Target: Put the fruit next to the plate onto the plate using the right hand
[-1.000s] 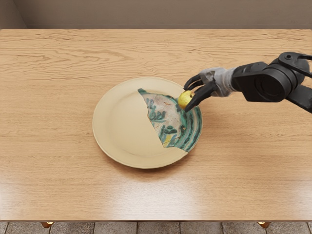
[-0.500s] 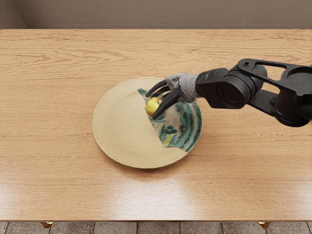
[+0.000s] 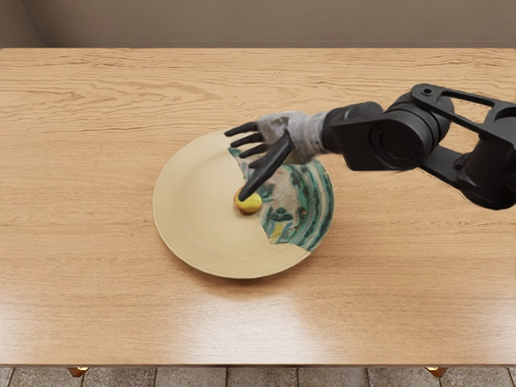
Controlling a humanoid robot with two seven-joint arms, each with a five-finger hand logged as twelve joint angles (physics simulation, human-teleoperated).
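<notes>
Yellow fruit (image 3: 247, 202) sits near plate (image 3: 197, 210) center; you've got right hand (image 3: 270, 145) w/ fingers (image 3: 246, 139) spread above it, gripping nothing.

One view only, the head camera. It sits above the near edge of the counter (image 3: 97, 306) and faces forward and down at a slant. Mid range: the counter runs past both side edges, plate (image 3: 193, 210) near centre. Wall (image 3: 242, 20) strip at top, floor (image 3: 242, 377) strip at bottom. Right arm (image 3: 403, 141) enters from the right edge.
</notes>
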